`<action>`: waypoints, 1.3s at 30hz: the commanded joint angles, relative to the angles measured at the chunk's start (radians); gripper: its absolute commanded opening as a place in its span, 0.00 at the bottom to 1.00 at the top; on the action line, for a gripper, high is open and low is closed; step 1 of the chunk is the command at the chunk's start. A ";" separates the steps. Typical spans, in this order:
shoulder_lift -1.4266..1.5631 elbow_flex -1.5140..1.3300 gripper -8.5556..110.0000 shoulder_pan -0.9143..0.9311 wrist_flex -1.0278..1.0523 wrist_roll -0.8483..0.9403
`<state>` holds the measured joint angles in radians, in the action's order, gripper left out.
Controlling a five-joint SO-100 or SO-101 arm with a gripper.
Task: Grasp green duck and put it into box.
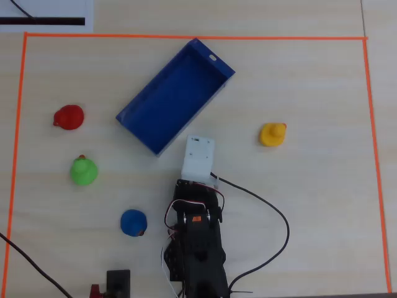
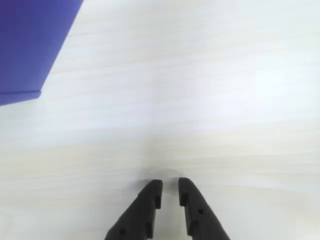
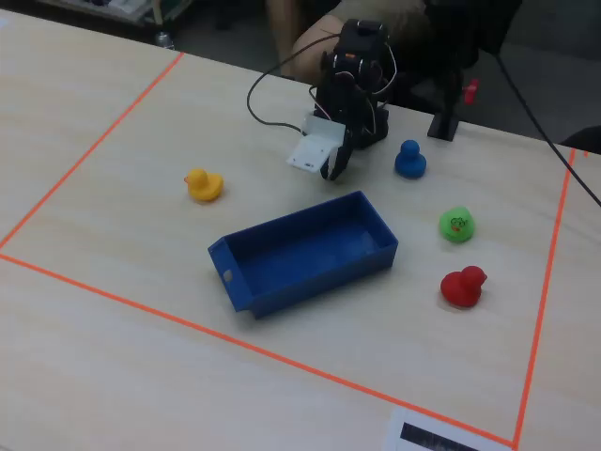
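The green duck (image 1: 82, 171) sits on the light wooden table, left of the arm in the overhead view, and at the right in the fixed view (image 3: 456, 225). The box (image 1: 177, 93) is a blue bin lying diagonally, empty, at the table's middle (image 3: 305, 249); one of its corners shows at the upper left of the wrist view (image 2: 30, 40). My gripper (image 2: 170, 186) hangs low over bare table beside the box's near corner. Its jaws are nearly together with only a narrow gap and hold nothing. In the overhead view a white camera mount (image 1: 198, 158) hides it.
A red duck (image 1: 68, 117) lies beyond the green one, a blue duck (image 1: 133, 222) near the arm's base, a yellow duck (image 1: 272, 134) on the other side. Orange tape (image 1: 186, 37) frames the work area. A black cable (image 1: 273, 211) loops beside the arm.
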<state>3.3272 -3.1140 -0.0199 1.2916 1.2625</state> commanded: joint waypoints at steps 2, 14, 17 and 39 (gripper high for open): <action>-0.015 0.003 0.08 -0.025 0.017 -0.011; -0.015 0.003 0.09 -0.006 -0.021 -0.015; -0.015 0.003 0.09 -0.006 -0.012 -0.038; -0.015 0.003 0.08 -0.011 -0.060 -0.077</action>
<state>3.3272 -3.1140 -0.0261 1.2824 1.2103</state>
